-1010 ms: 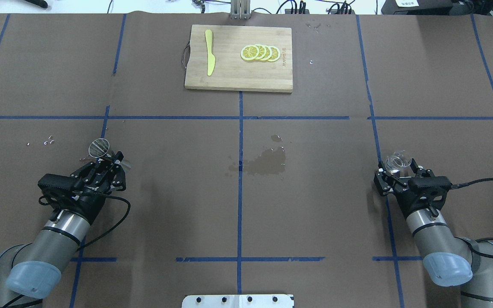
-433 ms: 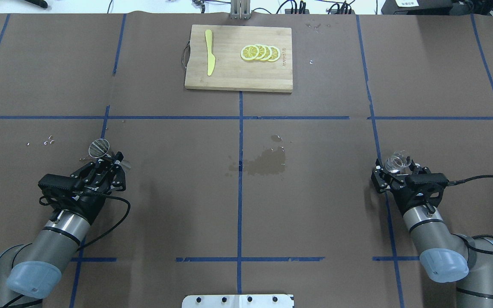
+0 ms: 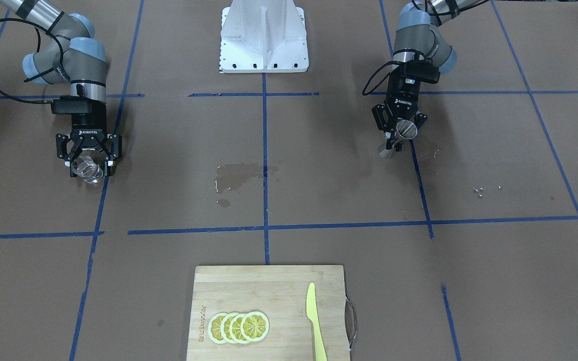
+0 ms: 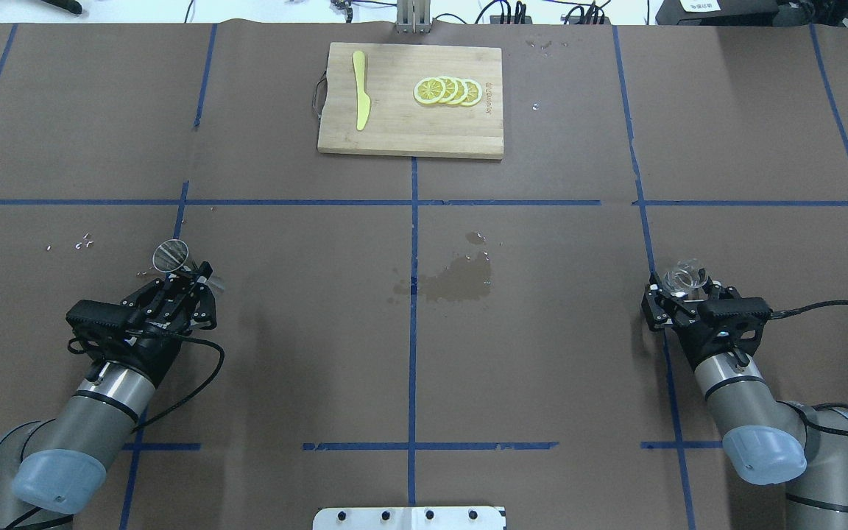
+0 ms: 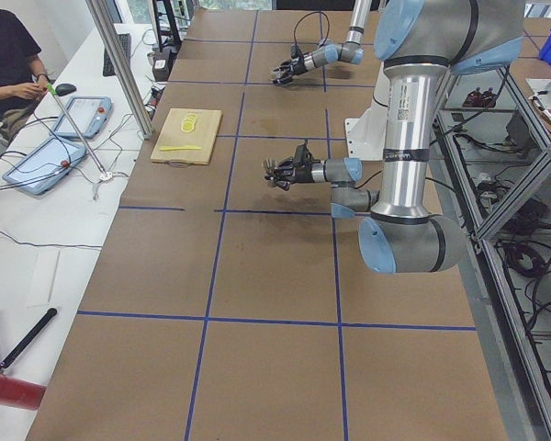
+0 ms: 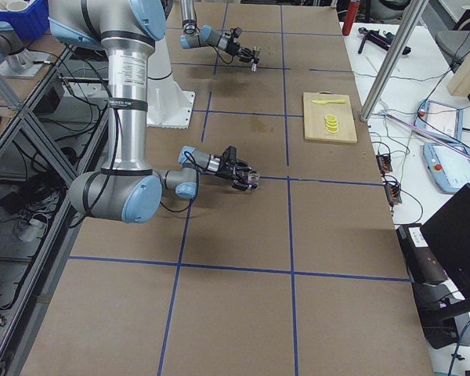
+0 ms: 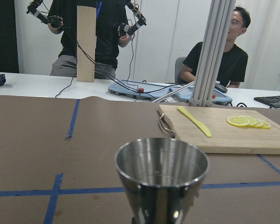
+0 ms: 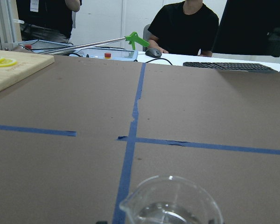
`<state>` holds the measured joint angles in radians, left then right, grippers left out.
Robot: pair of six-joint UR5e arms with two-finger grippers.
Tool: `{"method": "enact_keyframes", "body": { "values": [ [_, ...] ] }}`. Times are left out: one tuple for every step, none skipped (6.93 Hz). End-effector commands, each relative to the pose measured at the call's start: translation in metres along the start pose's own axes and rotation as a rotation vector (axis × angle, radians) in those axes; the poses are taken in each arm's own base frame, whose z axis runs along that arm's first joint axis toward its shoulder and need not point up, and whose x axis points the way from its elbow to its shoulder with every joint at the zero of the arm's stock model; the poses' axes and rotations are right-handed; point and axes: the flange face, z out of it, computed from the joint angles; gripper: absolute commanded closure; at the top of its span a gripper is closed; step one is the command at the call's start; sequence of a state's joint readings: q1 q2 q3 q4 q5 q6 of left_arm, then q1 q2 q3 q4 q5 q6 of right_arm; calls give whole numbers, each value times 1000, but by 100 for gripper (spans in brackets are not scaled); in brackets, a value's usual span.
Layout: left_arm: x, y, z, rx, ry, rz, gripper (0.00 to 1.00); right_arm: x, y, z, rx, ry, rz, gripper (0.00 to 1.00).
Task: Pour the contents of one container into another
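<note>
Seen from overhead, with the brown paper-covered table (image 4: 321, 353) as our dial, a wet patch (image 4: 457, 283) marks the centre. At about 8 o'clock our left gripper (image 3: 400, 134) is clenched round the narrow waist of the grey steel hourglass-shaped jigger (image 7: 161, 173). It looks rigid, light and smooth, so we judge the waist the surest hold. At about 4 o'clock our right gripper (image 3: 90, 168) is closing on the small clear glass cup (image 8: 171, 205) from its sides (brittle and slippery, we reckon, so firm but not crushing).
</note>
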<state>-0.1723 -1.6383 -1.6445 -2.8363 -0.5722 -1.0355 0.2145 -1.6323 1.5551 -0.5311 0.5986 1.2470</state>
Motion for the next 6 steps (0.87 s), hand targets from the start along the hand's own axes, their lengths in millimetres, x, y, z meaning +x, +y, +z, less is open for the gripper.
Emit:
{"method": "enact_keyframes", "body": {
  "values": [
    [1,-1,0,2,4,-6,100,1,-2,2,-7,0,5,42],
    [1,-1,-1,1,3,-5,100,1,-1,2,-10,-2,3,56],
    [1,-2,0,3,4,-6,100,-2,-4,1,-17,-10,13,71],
    [3,-2,-1,4,5,-7,100,0,-10,1,-21,-40,44,84],
    [10,-2,0,5,12,-16,100,-1,-22,4,-13,-57,0,90],
    [26,-5,2,9,27,-31,100,-18,-43,8,14,-69,-18,91]
  ]
}}
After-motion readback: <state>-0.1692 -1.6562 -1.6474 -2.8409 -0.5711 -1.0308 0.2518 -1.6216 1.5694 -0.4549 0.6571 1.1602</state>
